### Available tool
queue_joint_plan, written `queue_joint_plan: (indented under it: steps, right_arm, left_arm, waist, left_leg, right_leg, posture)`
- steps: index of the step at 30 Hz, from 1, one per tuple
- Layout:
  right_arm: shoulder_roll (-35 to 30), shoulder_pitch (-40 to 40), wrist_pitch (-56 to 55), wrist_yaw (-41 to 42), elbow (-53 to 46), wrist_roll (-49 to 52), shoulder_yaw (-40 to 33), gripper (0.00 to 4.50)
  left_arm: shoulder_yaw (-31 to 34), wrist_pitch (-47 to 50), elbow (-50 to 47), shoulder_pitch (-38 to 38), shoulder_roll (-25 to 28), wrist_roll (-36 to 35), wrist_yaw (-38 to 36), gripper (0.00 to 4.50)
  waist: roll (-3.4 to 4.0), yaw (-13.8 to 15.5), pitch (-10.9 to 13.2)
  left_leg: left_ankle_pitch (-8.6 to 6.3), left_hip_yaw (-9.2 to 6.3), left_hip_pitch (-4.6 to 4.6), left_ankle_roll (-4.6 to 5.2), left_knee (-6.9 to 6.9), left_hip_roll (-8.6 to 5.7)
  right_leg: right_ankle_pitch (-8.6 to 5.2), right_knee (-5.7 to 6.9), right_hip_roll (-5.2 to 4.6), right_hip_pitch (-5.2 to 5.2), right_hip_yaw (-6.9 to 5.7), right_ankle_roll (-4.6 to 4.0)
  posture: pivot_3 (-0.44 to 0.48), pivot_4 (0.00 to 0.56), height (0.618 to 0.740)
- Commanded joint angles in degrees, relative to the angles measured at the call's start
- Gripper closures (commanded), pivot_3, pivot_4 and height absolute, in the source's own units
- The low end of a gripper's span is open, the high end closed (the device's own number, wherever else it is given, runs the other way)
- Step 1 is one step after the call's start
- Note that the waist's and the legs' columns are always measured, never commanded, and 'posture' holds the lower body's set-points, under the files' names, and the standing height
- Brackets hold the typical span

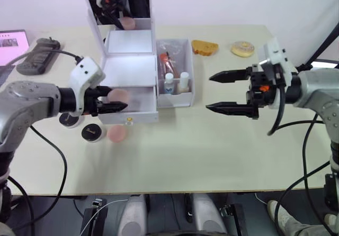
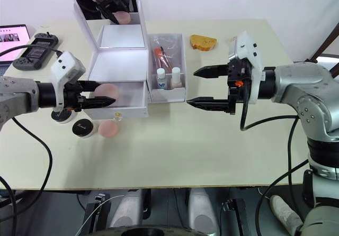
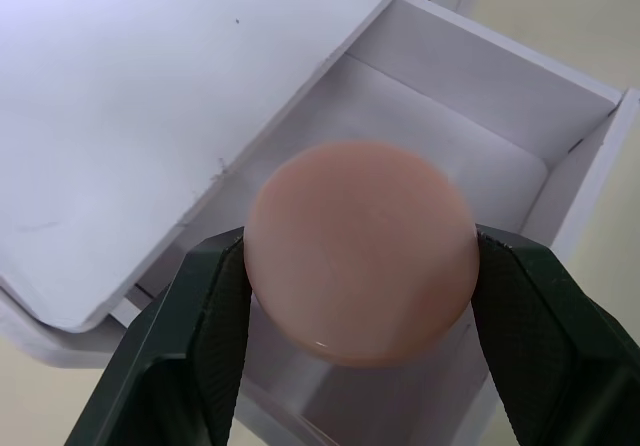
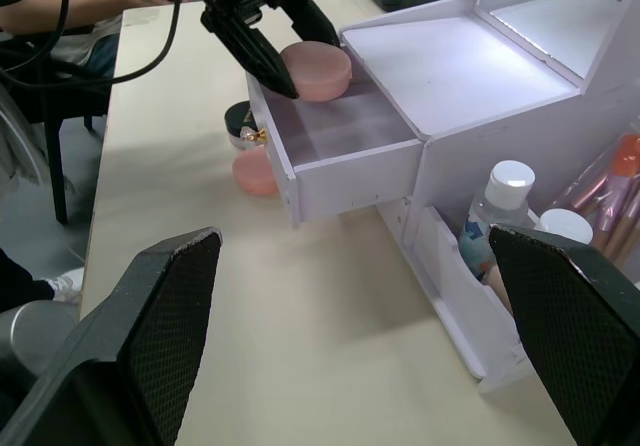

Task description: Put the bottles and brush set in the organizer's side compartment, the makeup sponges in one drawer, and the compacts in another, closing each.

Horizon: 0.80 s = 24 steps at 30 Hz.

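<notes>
The left gripper pinches one sponge by its edge, a black finger on each side of the disc, which sits flat between them. Fingers and sponge hang over the open drawer of the organizer, the drawer's white floor directly beneath the disc. A second sponge lies on the bench just below and outside those fingers, beside the drawer's gold knob. Two dark compacts rest on the bench near it, under the left wrist.

The right gripper is spread wide and holds nothing, its two fingers pointing toward the side compartment, apart from it. In that bin, just beyond the fingertips, stand the two bottles, and behind them leans the brush set.
</notes>
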Motion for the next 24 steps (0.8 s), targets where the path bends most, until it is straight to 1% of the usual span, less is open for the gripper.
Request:
queue_joint_plan:
  steps: [1,2,8,15,19,21,24]
  right_arm:
    - [-0.4,-0.3,-1.0,-0.2,-0.8,0.1,-1.8,0.00]
    - [-0.5,-0.3,-1.0,-0.2,-0.8,0.1,-1.7,0.00]
    - [-0.5,-0.3,-1.4,0.0,-0.7,0.0,-1.5,0.00]
    - [-0.5,-0.6,-2.2,1.1,0.1,-0.7,-0.8,0.00]
    - [-0.8,-1.0,-3.3,2.3,1.9,-2.1,-0.2,0.00]
    - [-1.2,-1.1,-4.2,3.2,3.2,-3.0,0.0,0.00]
    - [-1.9,-0.6,-5.8,4.2,5.3,-4.8,0.0,0.00]
  left_arm:
    - [1.3,0.2,-0.1,-0.8,0.1,1.7,-0.6,0.39]
    - [1.6,0.4,0.0,-1.1,-0.1,1.7,-0.7,0.04]
    - [3.0,2.5,-0.7,-2.2,-1.0,0.6,-1.6,0.04]
    - [6.5,3.3,-1.0,-1.2,1.1,0.5,-3.5,0.04]
    - [12.3,1.8,1.3,1.7,2.6,0.5,-5.2,0.04]
    - [16.3,0.0,3.0,4.2,3.1,0.8,-6.8,0.04]
    - [22.1,-3.9,5.6,7.7,2.3,0.9,-8.8,0.04]
  waist:
    - [0.00,0.0,0.0]
    - [0.00,0.0,0.0]
    - [0.00,0.0,0.0]
    - [0.00,-0.1,0.0]
    - [0.00,-0.2,0.0]
    - [0.00,-0.2,0.0]
    - [0.00,-0.1,0.0]
  left_leg:
    - [0.00,0.00,0.00,0.00,0.02,0.00]
    - [0.00,0.00,0.00,0.00,0.04,0.00]
    - [0.00,0.00,-0.02,0.00,0.22,0.00]
    - [0.00,0.00,-0.01,0.00,0.32,0.00]
    - [0.00,0.00,-0.01,0.00,0.30,0.00]
    - [0.00,0.00,0.00,0.00,0.30,0.00]
    - [0.00,0.00,-0.01,0.00,0.31,0.00]
  right_leg:
    - [0.00,0.01,0.00,0.00,0.00,0.00]
    - [0.00,0.02,0.00,0.00,0.00,0.00]
    - [0.04,0.06,0.00,0.07,0.02,0.06]
    - [0.09,0.06,0.00,0.09,0.04,0.09]
    - [0.09,0.06,0.00,0.09,0.04,0.09]
    - [0.09,0.06,0.00,0.09,0.04,0.10]
    - [0.09,0.06,0.00,0.09,0.05,0.09]
  posture:
    - [0.000,0.150,0.740]
    - [0.000,0.150,0.740]
    - [0.000,0.150,0.740]
    - [0.000,0.150,0.740]
    - [0.000,0.150,0.740]
    - [0.000,0.150,0.740]
    - [0.000,0.150,0.740]
